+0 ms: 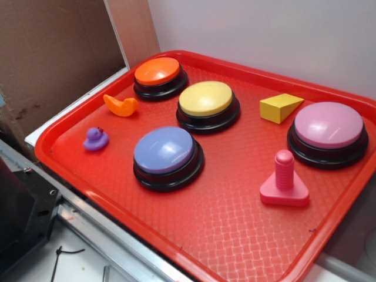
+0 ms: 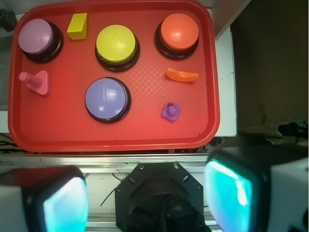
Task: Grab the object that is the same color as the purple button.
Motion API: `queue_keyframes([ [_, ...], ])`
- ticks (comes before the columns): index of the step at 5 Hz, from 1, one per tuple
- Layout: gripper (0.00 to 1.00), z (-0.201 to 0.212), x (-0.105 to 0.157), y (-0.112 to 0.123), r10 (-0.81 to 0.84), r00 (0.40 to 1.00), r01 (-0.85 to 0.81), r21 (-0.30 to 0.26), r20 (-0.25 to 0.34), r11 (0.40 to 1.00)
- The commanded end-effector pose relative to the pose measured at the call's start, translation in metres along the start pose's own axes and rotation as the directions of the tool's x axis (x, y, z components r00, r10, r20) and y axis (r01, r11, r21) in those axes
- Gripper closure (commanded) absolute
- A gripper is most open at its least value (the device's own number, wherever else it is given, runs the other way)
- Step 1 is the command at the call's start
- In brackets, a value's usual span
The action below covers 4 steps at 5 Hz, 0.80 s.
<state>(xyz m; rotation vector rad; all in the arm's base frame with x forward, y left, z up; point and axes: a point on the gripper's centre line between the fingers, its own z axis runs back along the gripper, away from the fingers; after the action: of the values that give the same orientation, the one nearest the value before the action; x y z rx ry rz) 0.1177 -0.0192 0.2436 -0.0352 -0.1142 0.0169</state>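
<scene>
A tiny purple duck point(image 1: 96, 139) with a red spot on its head sits near the left edge of the red tray point(image 1: 235, 235); in the wrist view the duck point(image 2: 171, 111) lies right of the purple button point(image 2: 107, 99). The purple button point(image 1: 168, 157), a lavender-blue dome on a black base, stands mid-tray. My gripper point(image 2: 147, 198) hangs high above the robot's base, off the tray's near edge, open, with nothing between its teal-lit fingers point(image 2: 229, 195). The gripper does not show in the exterior view.
On the tray also stand an orange button point(image 1: 160, 77), a yellow button point(image 1: 208, 106), a pink button point(image 1: 328, 134), an orange duck-like toy point(image 1: 121, 106), a yellow wedge point(image 1: 281, 107) and a pink peg on a base point(image 1: 285, 181). Cardboard point(image 1: 53, 53) rises at the left.
</scene>
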Motion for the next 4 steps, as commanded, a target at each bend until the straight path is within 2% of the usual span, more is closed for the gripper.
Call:
queue_keyframes([
  [1, 0.0, 0.0, 0.0, 0.0, 0.0, 1.0, 0.0, 0.0, 0.0, 1.0],
  [2, 0.0, -0.05, 0.016, 0.007, 0.004, 0.992, 0.008, 0.1, -0.123, 0.995],
  [3, 0.0, -0.102, 0.016, 0.016, -0.022, 0.961, 0.068, 0.157, -0.274, 0.985],
  [4, 0.0, -0.143, 0.009, 0.025, -0.061, 0.938, 0.114, 0.138, -0.342, 0.984],
])
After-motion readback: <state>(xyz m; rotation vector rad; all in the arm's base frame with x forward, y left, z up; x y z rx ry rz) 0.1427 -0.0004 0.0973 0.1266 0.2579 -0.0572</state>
